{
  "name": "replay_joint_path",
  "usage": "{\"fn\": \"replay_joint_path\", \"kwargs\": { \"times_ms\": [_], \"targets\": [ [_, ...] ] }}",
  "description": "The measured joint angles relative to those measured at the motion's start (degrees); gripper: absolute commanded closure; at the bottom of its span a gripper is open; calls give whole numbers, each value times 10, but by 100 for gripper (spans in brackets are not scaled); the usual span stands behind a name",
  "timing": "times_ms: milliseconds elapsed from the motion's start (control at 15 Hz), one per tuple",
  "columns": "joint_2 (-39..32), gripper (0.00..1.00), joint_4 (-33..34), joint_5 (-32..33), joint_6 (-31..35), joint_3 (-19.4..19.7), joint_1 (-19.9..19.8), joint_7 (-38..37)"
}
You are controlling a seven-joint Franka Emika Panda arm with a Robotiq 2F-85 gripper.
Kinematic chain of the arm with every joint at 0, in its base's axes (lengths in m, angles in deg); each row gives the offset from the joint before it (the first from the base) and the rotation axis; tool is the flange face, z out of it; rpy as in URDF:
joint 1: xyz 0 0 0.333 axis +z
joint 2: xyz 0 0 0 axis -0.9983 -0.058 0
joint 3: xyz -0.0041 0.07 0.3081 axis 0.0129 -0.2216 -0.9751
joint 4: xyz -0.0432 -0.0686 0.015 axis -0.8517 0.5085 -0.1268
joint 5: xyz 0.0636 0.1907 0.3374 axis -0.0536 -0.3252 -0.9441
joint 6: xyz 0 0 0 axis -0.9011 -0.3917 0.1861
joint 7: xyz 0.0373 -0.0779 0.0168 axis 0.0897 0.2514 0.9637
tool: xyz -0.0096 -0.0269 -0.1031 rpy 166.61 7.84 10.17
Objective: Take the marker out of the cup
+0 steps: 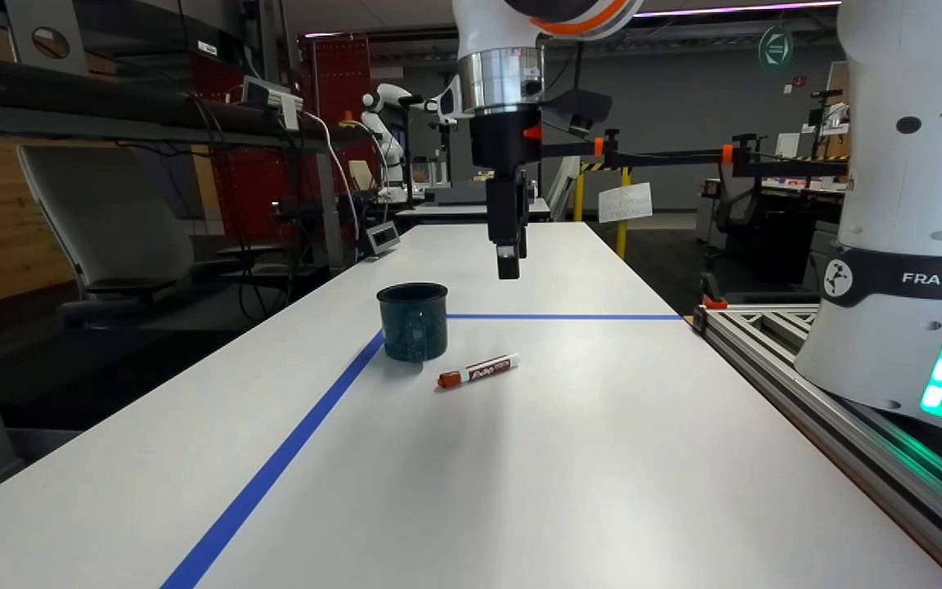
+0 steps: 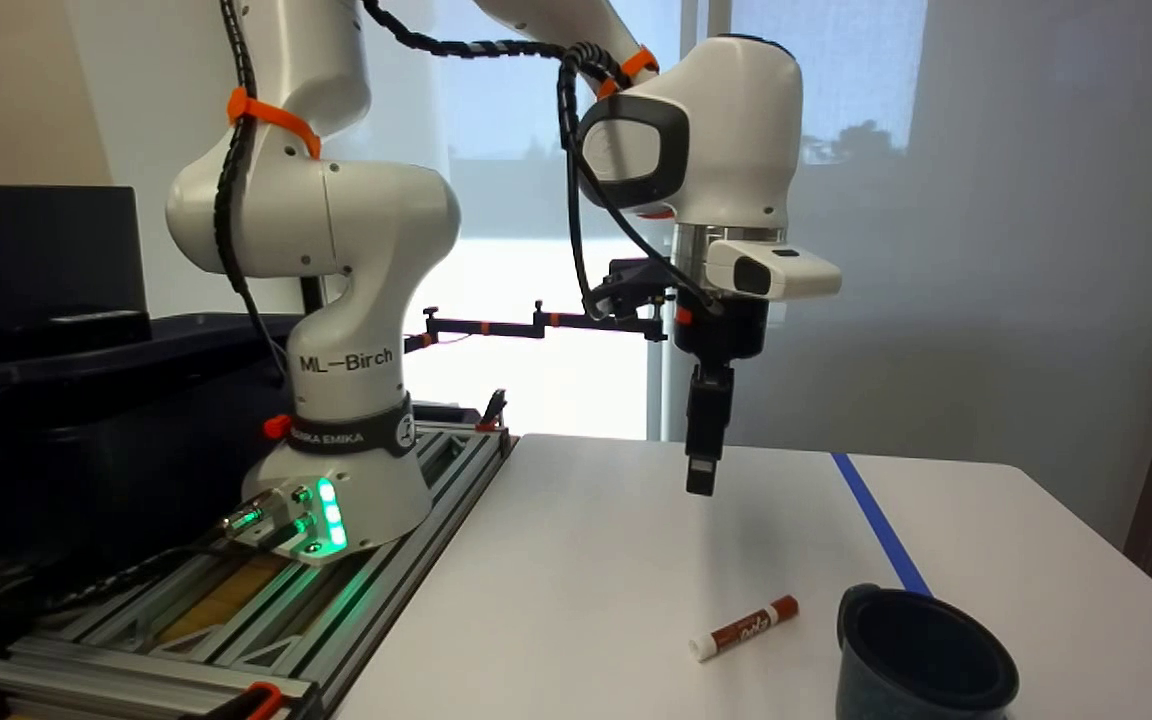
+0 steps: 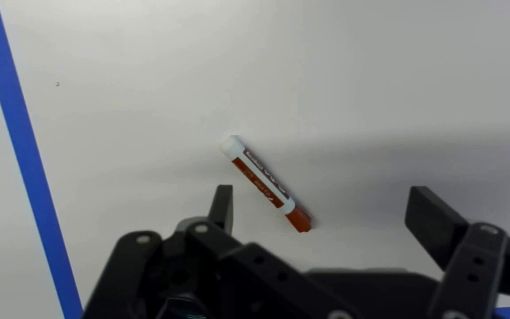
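The marker, white and red-brown with a red-brown cap, lies flat on the table beside the cup. It shows in both exterior views [image 1: 477, 371] [image 2: 744, 628] and in the wrist view [image 3: 266, 181]. The dark teal cup [image 1: 414, 327] stands upright, its cap-side neighbour apart from it; it is cut by the lower edge in an exterior view [image 2: 871, 680]. In the wrist view a small teal patch behind the gripper links may be the cup. My gripper [image 1: 509, 262] [image 2: 701, 478] hangs above the table, pointing down. In the wrist view its fingers [image 3: 319, 195] are wide apart with nothing between them.
Blue tape lines [image 1: 299, 433] [image 2: 881, 525] cross the white table [image 1: 643, 458]. A small grey device [image 1: 383, 237] stands at the table's far edge. The robot base [image 1: 912, 327] and its metal rail [image 1: 831, 425] border one side. A dark shelf frame [image 1: 111, 106] stands along the opposite side.
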Motion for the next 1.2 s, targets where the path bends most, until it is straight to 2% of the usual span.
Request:
{"fn": "replay_joint_path", "kwargs": {
  "times_ms": [267,1200],
  "targets": [
    [-4,0,1,-12,-2,-44,-39,7],
    [-4,0,1,-13,-2,-48,-43,7]
  ]
}}
